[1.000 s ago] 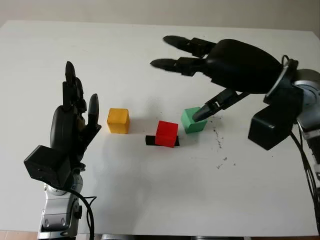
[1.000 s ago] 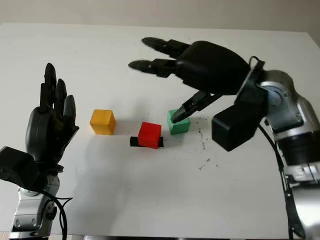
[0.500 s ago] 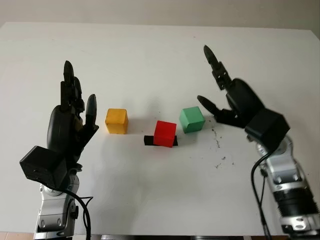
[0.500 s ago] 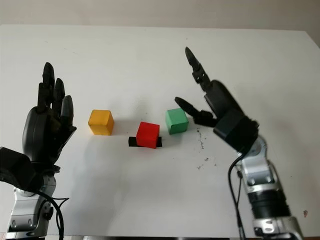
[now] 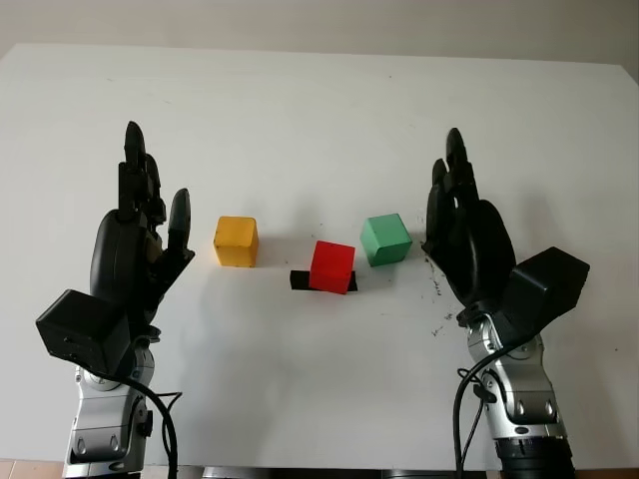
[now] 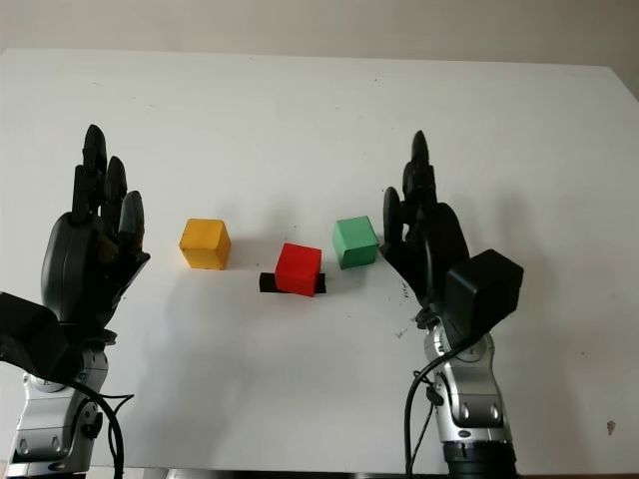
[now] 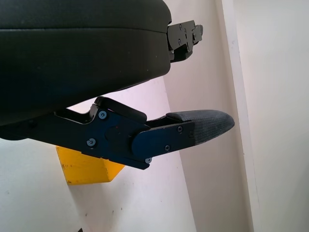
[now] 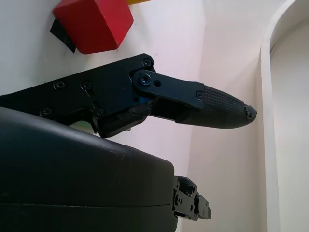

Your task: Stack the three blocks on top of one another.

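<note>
Table: a white table [image 5: 300, 120] carries all three blocks, none stacked on another.
Yellow block: the yellow block [image 5: 236, 241] sits at the left of the row, just beside the left hand; it also appears past the thumb in the left wrist view [image 7: 84, 166].
Red block: the red block [image 5: 331, 266] sits in the middle, a little nearer the robot than the other two, on a small black patch [image 5: 300, 280] (only the patch's ends stick out from under it).
Green block: the green block [image 5: 384, 239] stands at the right of the row, close to the red one but apart from it, and just beside the right hand.
Left hand: the left hand [image 5: 140, 244] is raised at the left of the table, fingers [image 5: 133, 170] released and pointing away from the robot, holding nothing.
Right hand: the right hand [image 5: 467, 244] is raised at the right of the table, fingers [image 5: 454, 165] released and pointing away, holding nothing.
Specks: a scatter of dark specks [image 5: 439, 324] marks the table near the right hand.
</note>
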### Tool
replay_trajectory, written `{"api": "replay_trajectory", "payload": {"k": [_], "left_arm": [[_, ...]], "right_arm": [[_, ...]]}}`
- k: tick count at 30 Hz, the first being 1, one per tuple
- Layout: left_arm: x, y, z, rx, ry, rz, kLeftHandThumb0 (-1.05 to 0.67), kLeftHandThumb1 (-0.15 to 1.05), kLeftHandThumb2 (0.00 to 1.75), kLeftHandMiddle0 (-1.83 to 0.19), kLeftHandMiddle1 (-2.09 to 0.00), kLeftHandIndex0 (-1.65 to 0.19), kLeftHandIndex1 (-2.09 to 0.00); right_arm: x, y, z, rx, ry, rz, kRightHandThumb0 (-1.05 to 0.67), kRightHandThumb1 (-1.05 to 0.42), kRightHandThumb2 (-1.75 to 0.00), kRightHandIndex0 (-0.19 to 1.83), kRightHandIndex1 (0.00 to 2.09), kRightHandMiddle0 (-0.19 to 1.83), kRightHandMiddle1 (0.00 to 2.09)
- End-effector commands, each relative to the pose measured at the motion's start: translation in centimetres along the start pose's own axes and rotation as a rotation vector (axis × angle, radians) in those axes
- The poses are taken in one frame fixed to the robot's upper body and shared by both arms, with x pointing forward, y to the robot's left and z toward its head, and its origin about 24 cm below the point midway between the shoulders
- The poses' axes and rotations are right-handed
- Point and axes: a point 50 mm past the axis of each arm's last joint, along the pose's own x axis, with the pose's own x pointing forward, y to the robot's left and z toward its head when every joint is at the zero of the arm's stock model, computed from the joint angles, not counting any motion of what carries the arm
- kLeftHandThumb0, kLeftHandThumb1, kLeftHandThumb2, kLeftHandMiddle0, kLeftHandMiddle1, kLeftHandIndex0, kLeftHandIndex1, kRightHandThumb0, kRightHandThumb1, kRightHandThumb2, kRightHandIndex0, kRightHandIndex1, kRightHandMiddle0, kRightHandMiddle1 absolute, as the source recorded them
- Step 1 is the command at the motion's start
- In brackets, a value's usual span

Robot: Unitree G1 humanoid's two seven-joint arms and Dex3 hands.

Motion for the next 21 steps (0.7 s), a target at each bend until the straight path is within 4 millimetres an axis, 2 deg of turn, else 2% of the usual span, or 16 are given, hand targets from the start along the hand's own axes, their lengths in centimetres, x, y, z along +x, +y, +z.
{"api": "replay_trajectory", "payload": {"k": [1,5,8,12,15,19,21], "left_arm": [[0.1,0.3,0.2,0.005,-0.012,-0.002,-0.69,1.05,0.59,0.19,-0.05,0.19,-0.05],[0.1,0.4,0.2,0.004,-0.010,-0.021,-0.68,1.05,0.59,0.19,-0.05,0.19,-0.05],[0.2,0.7,0.3,0.124,-0.014,-0.032,-0.63,1.05,0.58,0.12,-0.08,0.13,-0.08],[0.4,1.0,0.3,0.237,0.023,-0.041,-0.62,1.05,0.42,0.09,-0.06,0.08,-0.07],[1.3,1.6,1.3,0.461,-0.042,-0.050,-0.60,1.05,0.28,0.07,-0.06,0.04,-0.08],[2.5,2.0,2.6,0.632,-0.101,-0.087,-0.63,1.04,0.12,0.06,-0.05,-0.03,-0.08],[3.4,2.3,3.5,0.741,-0.109,-0.150,-0.61,0.98,0.06,0.09,-0.04,-0.06,-0.08]], "right_arm": [[-0.4,-0.3,0.2,0.015,-0.010,-0.020,-0.78,-1.05,-0.72,-0.19,0.00,-0.19,0.00],[-0.7,-0.4,0.2,0.024,-0.007,-0.024,-0.78,-1.05,-0.72,-0.19,0.00,-0.19,0.00],[-0.9,-0.5,0.2,0.022,-0.005,-0.028,-0.77,-1.05,-0.71,-0.19,0.00,-0.19,0.00],[-0.9,-0.6,0.1,0.014,-0.003,-0.031,-0.78,-1.05,-0.70,-0.19,0.00,-0.19,0.00],[-0.8,-0.8,0.1,0.011,-0.011,-0.039,-0.78,-1.05,-0.68,-0.19,0.00,-0.19,0.00],[-0.8,-0.9,0.2,0.018,-0.019,-0.041,-0.79,-1.05,-0.66,-0.19,0.00,-0.19,0.00],[-0.7,-0.9,0.3,0.015,-0.020,-0.037,-0.78,-1.05,-0.66,-0.19,0.00,-0.19,0.00]]}}
